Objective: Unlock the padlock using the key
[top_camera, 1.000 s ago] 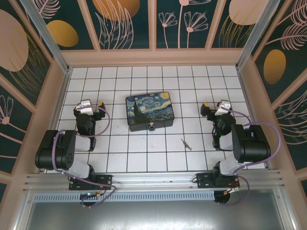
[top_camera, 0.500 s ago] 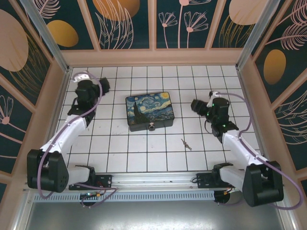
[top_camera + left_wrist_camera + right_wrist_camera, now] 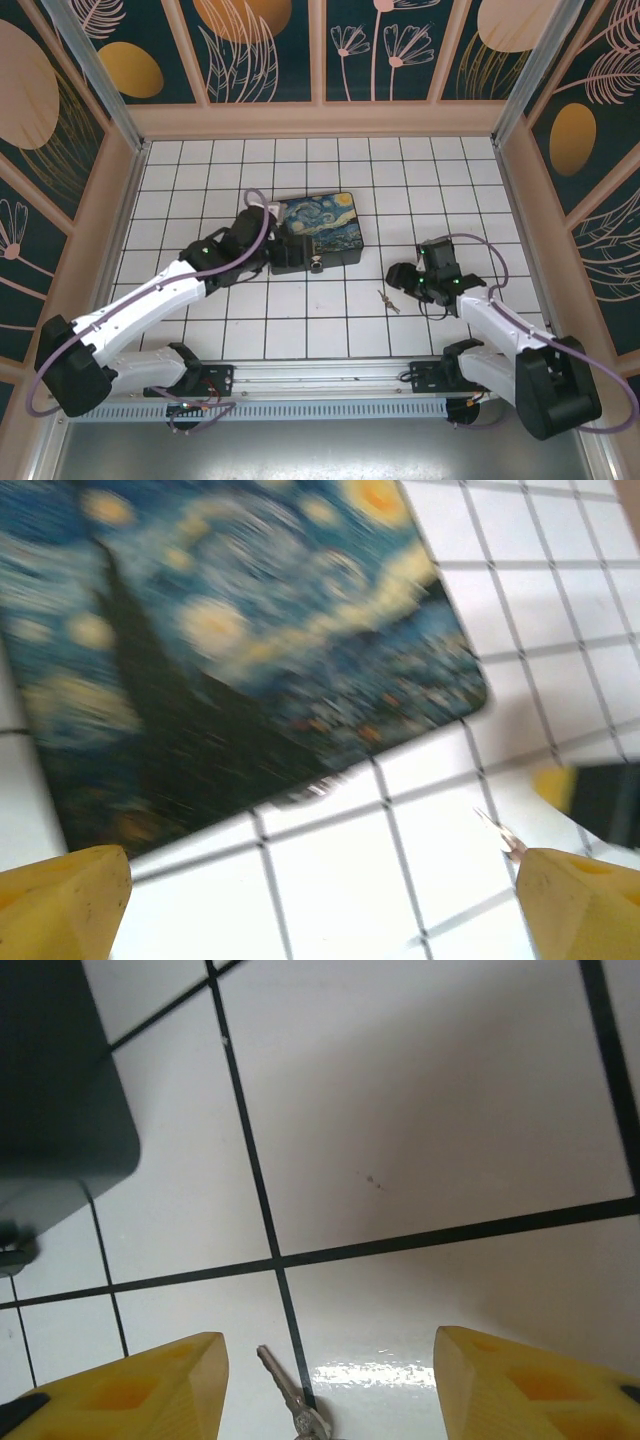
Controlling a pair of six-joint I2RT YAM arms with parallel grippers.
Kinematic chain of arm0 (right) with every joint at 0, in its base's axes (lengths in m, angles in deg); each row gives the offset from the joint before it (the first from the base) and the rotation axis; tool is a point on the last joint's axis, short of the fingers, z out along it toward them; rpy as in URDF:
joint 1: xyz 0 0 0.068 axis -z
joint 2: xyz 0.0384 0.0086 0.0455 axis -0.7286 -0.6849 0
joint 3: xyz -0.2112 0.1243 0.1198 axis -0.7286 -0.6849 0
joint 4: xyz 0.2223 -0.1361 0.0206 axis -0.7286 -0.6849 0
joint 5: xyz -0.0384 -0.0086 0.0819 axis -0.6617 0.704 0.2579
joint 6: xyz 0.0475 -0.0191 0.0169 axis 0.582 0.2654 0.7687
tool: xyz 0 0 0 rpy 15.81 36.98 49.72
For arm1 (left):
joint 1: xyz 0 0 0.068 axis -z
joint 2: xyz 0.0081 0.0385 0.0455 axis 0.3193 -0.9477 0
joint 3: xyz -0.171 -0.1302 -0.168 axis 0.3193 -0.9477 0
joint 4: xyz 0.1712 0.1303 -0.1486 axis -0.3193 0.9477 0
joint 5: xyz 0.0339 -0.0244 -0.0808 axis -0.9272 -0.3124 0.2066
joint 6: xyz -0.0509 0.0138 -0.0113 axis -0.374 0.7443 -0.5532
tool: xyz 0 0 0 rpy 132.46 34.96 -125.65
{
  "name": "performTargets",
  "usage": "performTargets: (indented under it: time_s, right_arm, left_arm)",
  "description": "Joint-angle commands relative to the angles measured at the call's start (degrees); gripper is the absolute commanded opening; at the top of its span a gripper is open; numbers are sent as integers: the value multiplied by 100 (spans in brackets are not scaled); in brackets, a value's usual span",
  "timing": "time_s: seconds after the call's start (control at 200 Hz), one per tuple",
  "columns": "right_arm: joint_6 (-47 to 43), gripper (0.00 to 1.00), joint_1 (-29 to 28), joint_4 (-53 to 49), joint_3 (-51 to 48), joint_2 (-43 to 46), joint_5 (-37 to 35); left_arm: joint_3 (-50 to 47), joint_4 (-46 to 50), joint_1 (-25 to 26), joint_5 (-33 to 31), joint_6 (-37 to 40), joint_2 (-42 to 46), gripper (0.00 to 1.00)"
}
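Observation:
The padlock [image 3: 317,265] hangs at the front edge of the Starry Night box [image 3: 325,225]; in the left wrist view it is a blurred silvery spot [image 3: 312,789] under the lid. The key [image 3: 387,299] lies flat on the white tiles to the right of the box. My right gripper [image 3: 398,277] hovers just above the key, open, and the key [image 3: 292,1397] lies between its yellow fingers [image 3: 125,1390] without touching them. My left gripper [image 3: 268,250] sits at the box's front left corner, open wide and empty [image 3: 320,910].
The box's dark corner [image 3: 60,1090] shows up left in the right wrist view. The gridded white table [image 3: 300,320] is walled by tan rails [image 3: 320,120] and patterned panels. From the left wrist I see the key's tip [image 3: 497,830] and the right gripper's finger [image 3: 600,798].
Both arms have swung in from the back of the table: the left to the box's left front corner, the right down over the key. The right jaws have narrowed.

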State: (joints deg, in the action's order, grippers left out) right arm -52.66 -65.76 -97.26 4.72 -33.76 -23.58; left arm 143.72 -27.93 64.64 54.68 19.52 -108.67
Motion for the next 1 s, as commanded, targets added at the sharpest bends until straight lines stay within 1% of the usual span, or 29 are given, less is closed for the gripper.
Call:
performTargets:
  time_s: [0.0, 0.1, 0.185, 0.245, 0.365, 0.525, 0.651, 0.841, 0.996]
  right_arm:
    - [39, 55, -68, 253, -84, -112, 302]
    - [52, 54, -88, 321, -203, -112, 465]
    - [40, 54, -88, 581, -346, -205, 696]
    - [-3, 52, -96, 606, -328, -351, 852]
    - [-119, 52, -168, 348, -283, -358, 856]
    - [-106, 50, -196, 414, -338, -353, 1055]
    - [-34, 48, -344, 492, -391, -398, 1132]
    - [24, 45, -630, 330, -331, -407, 988]
    - [124, 42, -786, 238, -347, -371, 842]
  left_arm:
    - [90, -405, 434, 665, -474, -404, 99]
    - [-101, -1096, 688, 1171, -747, -712, 99]
    - [-381, -1786, 709, 1598, -989, -812, 98]
    - [-500, -2056, 715, 1784, -1077, -870, 99]
    - [-540, -2123, 709, 1890, -1011, -971, 99]
    - [-832, -2624, 712, 2106, -1255, -1209, 98]
    - [-889, -2781, 710, 2060, -1315, -1302, 98]
    - [-893, -2804, 688, 1997, -1324, -1369, 98]
    - [-925, -2747, 527, 1983, -1290, -1304, 99]
